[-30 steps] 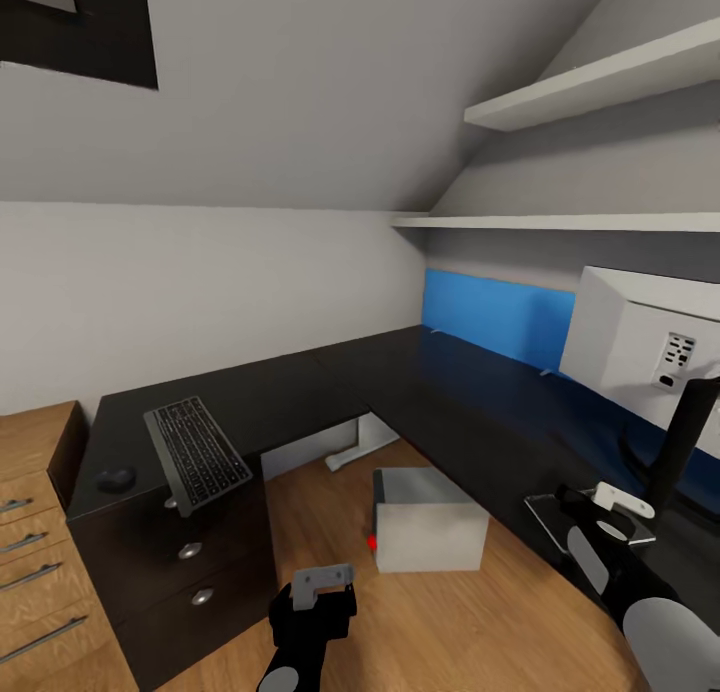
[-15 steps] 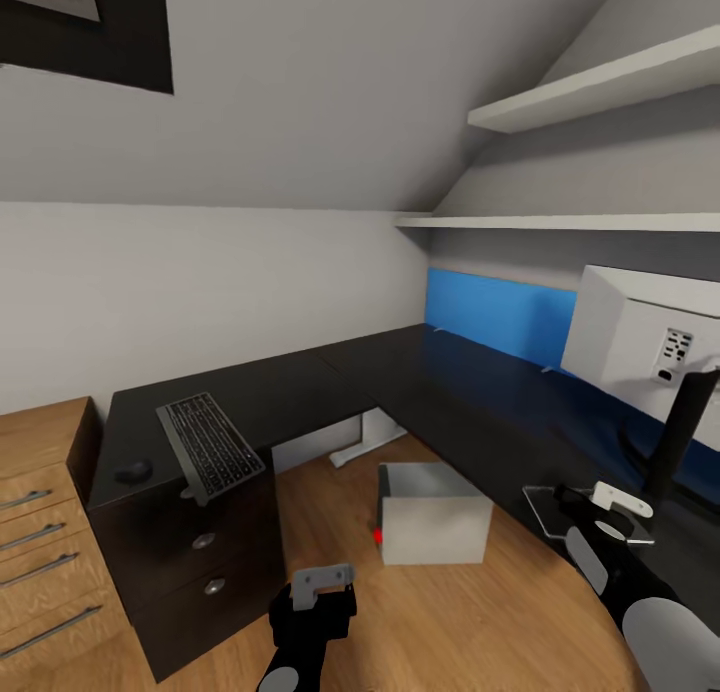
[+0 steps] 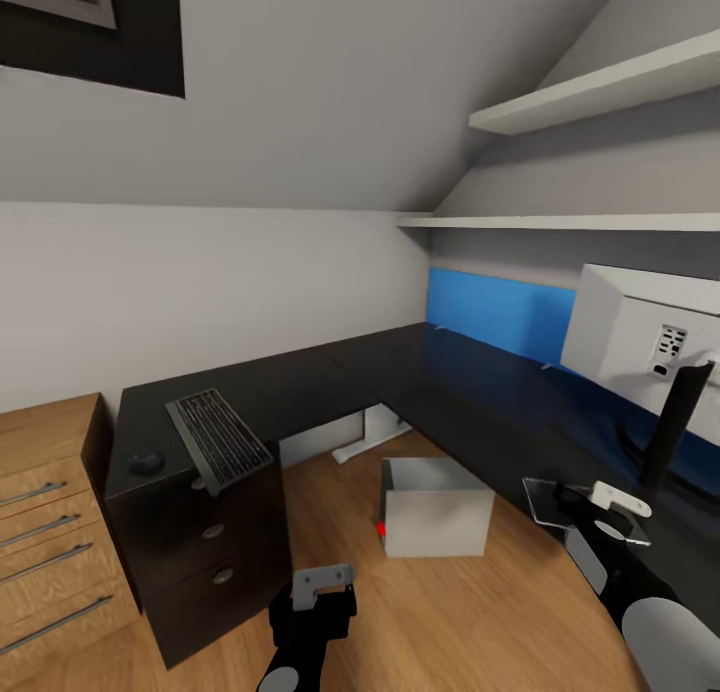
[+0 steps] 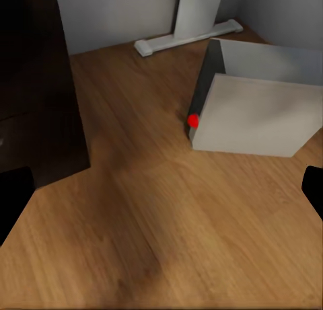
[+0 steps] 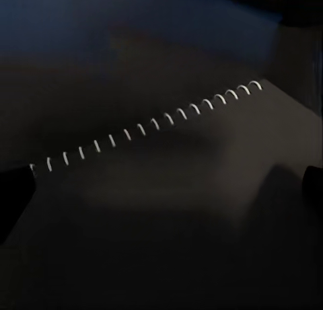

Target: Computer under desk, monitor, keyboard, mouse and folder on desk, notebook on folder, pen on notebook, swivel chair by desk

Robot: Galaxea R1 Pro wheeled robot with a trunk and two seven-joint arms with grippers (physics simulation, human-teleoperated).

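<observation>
The black L-shaped desk (image 3: 330,372) fills the room's corner. On its left wing lie the dark keyboard (image 3: 220,439), overhanging the front edge, and the small black mouse (image 3: 147,462). The monitor (image 3: 640,337) stands on the right wing, white back toward me. The pale grey computer (image 3: 435,507) (image 4: 252,115) with its red light (image 4: 194,120) stands on the wood floor in the desk's inner angle. My left gripper (image 3: 322,587) (image 4: 161,196) hangs open over the floor. My right gripper (image 3: 610,502) (image 5: 161,189) is open just above the dark spiral-bound notebook (image 3: 550,499) (image 5: 168,182).
A light wood drawer unit (image 3: 50,512) stands against the desk's left end. A blue wall panel (image 3: 500,317) runs behind the desk, with two white shelves (image 3: 600,82) above. The desk's white leg (image 4: 192,21) stands behind the computer. Dark drawers (image 3: 215,552) sit under the keyboard.
The whole picture has shifted, so the camera has moved: the desk's left end and the drawer unit sit further right in view. Both grippers keep their places and stay open.
</observation>
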